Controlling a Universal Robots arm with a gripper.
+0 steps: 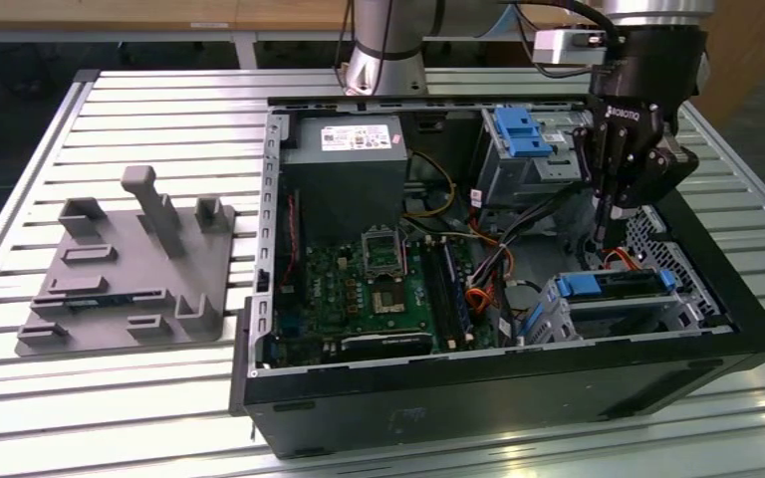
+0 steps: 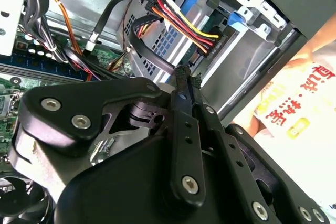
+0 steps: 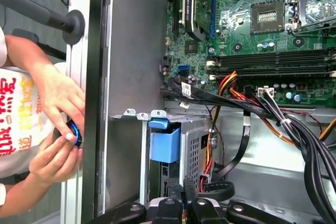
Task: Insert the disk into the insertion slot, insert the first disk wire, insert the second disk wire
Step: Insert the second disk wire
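Observation:
The disk (image 1: 616,286), with its blue carrier, sits inside the silver perforated insertion slot (image 1: 681,264) at the exterior view's right of the open computer case. In the first wrist view the carrier's blue handle (image 3: 165,144) shows at the cage's mouth (image 3: 197,145). My black gripper (image 1: 606,237) hangs just above the cage's rear with its fingers (image 2: 184,85) nearly closed, most likely with something thin between them. A bundle of red, yellow and black wires (image 2: 184,11) ends in a black connector (image 2: 211,43) just beyond the fingertips. A flat black cable (image 3: 240,145) loops beside the cage.
A taller grey bay with a blue latch (image 1: 522,134) stands behind the cage. The motherboard (image 1: 370,289) and power supply (image 1: 343,169) fill the case's other side. A grey fixture (image 1: 130,269) lies on the slatted table. A person's hands (image 3: 58,129) hold a small blue object outside the case wall.

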